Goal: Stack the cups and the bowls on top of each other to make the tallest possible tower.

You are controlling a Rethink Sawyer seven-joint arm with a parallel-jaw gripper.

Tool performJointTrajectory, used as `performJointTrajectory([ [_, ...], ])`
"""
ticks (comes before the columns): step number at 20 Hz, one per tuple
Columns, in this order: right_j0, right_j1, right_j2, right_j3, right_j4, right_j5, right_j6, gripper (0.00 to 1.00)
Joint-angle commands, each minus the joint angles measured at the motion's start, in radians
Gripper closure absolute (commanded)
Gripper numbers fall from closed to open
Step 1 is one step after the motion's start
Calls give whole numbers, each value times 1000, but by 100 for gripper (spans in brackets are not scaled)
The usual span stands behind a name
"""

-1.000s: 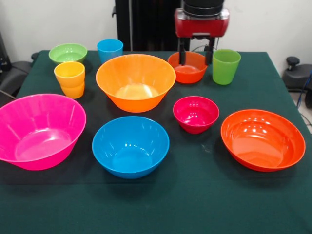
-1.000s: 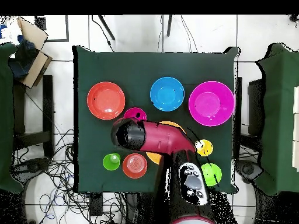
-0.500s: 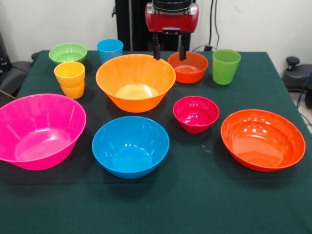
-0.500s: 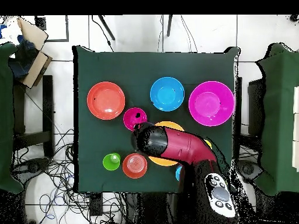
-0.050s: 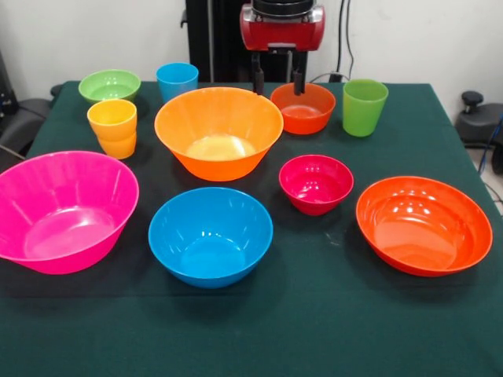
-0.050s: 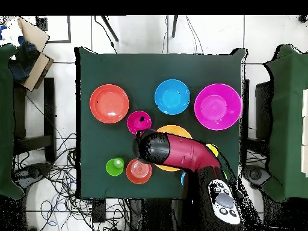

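here the open fingers (image 5: 276,82) hang empty above the gap between the small magenta bowl (image 5: 305,110) and the large orange bowl.

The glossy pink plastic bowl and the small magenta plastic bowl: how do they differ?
The glossy pink plastic bowl is far larger and paler than the small magenta plastic bowl. The pink bowl sits at the table's edge; the magenta bowl sits nearer the middle. Both stand upright and empty.

We note a robotics lab setting: a table (image 6: 108,66) under green cloth on a pale tiled floor (image 6: 60,90), loose cables (image 6: 57,174) trailing across it, a cardboard box (image 6: 33,51) at one side, plain white wall (image 5: 440,39) behind.
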Motion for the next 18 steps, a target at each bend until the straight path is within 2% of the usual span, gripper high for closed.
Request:
performJointTrajectory([
  [1, 16, 0, 112, 33, -77, -47, 14, 0],
  [8, 23, -2, 106, 30, -75, -34, 17, 0],
  [18, 8, 26, 116, 43, -102, -117, 19, 0],
])
